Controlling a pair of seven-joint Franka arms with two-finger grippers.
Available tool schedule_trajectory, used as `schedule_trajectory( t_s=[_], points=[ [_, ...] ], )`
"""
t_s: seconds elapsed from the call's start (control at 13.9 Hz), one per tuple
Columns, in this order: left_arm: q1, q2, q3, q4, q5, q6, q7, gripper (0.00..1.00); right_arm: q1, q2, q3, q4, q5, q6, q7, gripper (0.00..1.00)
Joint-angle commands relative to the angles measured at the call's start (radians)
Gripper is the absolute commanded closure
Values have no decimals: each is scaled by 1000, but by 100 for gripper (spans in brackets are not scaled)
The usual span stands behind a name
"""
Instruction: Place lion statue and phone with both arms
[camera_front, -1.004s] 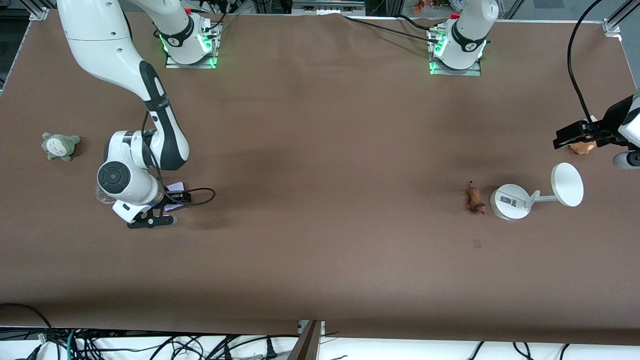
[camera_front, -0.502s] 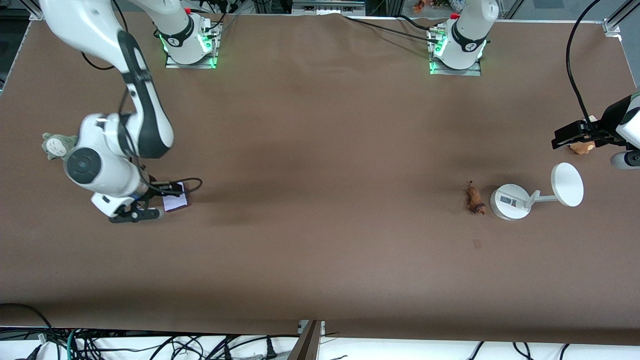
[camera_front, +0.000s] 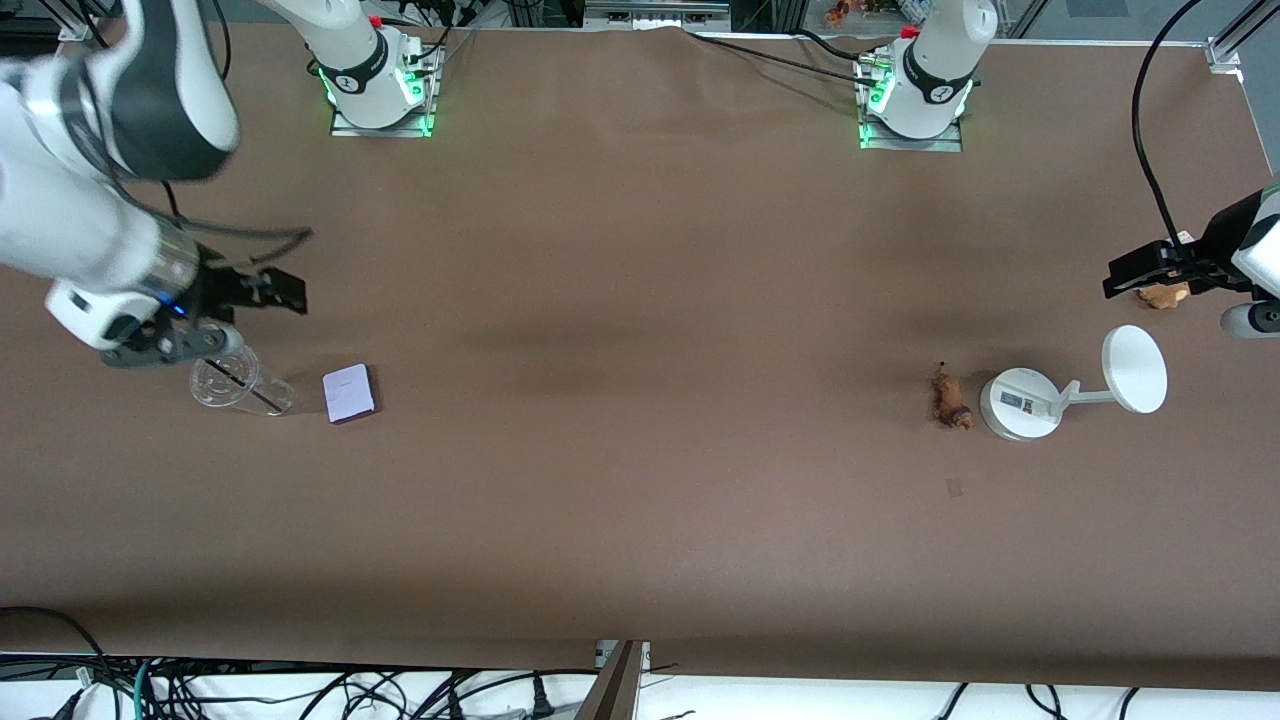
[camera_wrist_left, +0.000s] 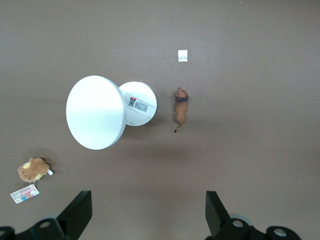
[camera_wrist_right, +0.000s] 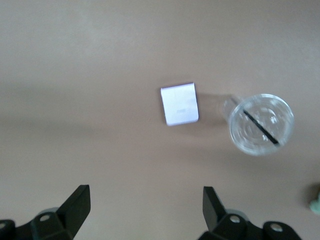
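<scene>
Two task things lie apart on the table (camera_front: 640, 520): the phone (camera_front: 349, 393) under the right end effector (camera_front: 215, 310), the lion statue (camera_front: 951, 398) nearer the left end effector (camera_front: 1150, 275). From the left wrist, spread fingers; the lion (camera_wrist_left: 180, 109) lies lengthwise, probably unheld. From the right wrist, spread fingers; the phone (camera_wrist_right: 179, 103) lies flat beside a cup (camera_wrist_right: 261, 124).

The table (camera_front: 640, 450) is plain brown. The phone (camera_front: 349, 393) is pale lavender with a darker purple edge. The lion (camera_front: 950, 398) is orange-brown with a darker band. The stand (camera_front: 1020, 403) is white, the cup (camera_front: 228, 385) clear with a black line, the plush (camera_wrist_left: 33, 169) brown.
</scene>
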Motion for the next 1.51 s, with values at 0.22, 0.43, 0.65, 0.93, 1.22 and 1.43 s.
schedule_trajectory(
  t_s=[0.22,0.43,0.65,0.93,1.22,1.43],
  points=[
    [-4,18,-2,34,-6,-25,12,0,-8,16,-19,261,-5,-317,-14,1],
    [-4,18,-2,36,-6,-25,12,0,-10,20,-15,281,-3,-332,-16,1],
    [-4,17,-1,36,-6,-25,13,0,-10,25,-15,280,-5,-335,-22,1],
    [-3,18,-2,36,-6,-25,12,0,-10,23,-29,276,-6,-366,-25,1],
    [-3,18,-2,36,-6,-25,13,0,-29,8,-13,275,-3,-372,-17,1],
    [-3,17,-2,36,-6,-25,13,0,-205,-20,155,257,-8,-374,-18,0]
  ],
)
